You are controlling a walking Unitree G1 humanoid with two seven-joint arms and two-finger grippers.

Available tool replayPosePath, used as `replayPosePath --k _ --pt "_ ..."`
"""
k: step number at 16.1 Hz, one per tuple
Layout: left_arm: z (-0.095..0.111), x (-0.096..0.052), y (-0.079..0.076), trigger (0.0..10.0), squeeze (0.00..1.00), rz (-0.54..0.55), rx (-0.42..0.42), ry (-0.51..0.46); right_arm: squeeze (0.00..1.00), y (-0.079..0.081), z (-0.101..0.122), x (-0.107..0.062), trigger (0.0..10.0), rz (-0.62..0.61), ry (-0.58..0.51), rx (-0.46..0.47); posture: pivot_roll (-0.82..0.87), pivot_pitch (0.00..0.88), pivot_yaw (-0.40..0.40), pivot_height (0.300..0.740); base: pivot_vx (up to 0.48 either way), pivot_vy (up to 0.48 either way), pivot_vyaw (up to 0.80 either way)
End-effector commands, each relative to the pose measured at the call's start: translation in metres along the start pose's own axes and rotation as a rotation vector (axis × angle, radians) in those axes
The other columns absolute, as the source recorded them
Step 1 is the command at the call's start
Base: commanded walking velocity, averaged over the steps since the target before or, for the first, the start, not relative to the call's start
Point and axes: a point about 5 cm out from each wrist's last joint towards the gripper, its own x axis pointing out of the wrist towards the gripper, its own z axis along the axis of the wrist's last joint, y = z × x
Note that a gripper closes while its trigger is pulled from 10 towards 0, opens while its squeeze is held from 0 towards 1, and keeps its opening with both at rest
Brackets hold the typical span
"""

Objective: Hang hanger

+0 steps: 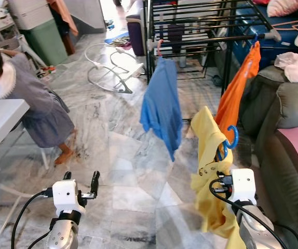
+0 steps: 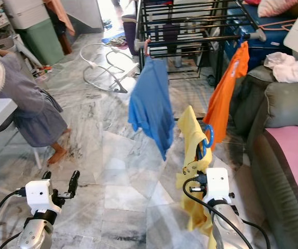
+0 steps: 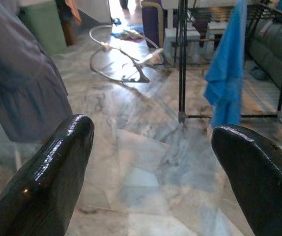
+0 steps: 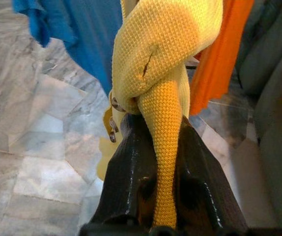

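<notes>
Right claw (image 4: 163, 172) pinches the yellow garment (image 1: 208, 150) before the drying rack (image 1: 201, 26); left claw (image 3: 151, 162) gapes wide.

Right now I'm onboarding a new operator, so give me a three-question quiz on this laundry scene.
1. True or false: the right claw is shut on the yellow garment.
2. Which garment hangs on the drying rack nearest the sofa?
A. blue shirt
B. orange garment
C. a green towel
3. Fill in: the left claw is ____, with only marble floor between its fingers.

Key: 1 true. 2 B. 3 open.
</notes>
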Motion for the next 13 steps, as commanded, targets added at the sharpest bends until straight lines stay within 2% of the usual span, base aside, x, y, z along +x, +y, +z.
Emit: replayPosePath --k 1,3,8,13 --pt "-0.004 -0.002 0.004 10.0 0.0 0.001 -0.01 0.033 0.0 0.001 0.012 0.0 10.0 -0.005 -0.047 0.002 -0.22 0.0 0.119 0.74 0.0 0.0 0.0" --pt "-0.005 0.001 0.004 10.0 0.0 0.005 -0.023 0.044 0.0 0.0 0.013 0.0 10.0 -0.015 -0.045 0.003 -0.22 0.0 0.124 0.74 0.0 0.0 0.0" --pt "0.008 0.012 0.001 10.0 0.0 -0.03 -0.021 0.006 0.0 -0.003 0.017 0.0 10.0 -0.041 -0.051 0.009 -0.23 0.0 0.135 0.74 0.0 0.0 0.0" --pt "0.023 0.016 -0.017 10.0 0.0 -0.096 -0.045 -0.026 0.0 -0.003 0.019 0.002 10.0 -0.067 -0.062 0.022 -0.23 0.0 0.146 0.74 0.292 0.0 0.0"
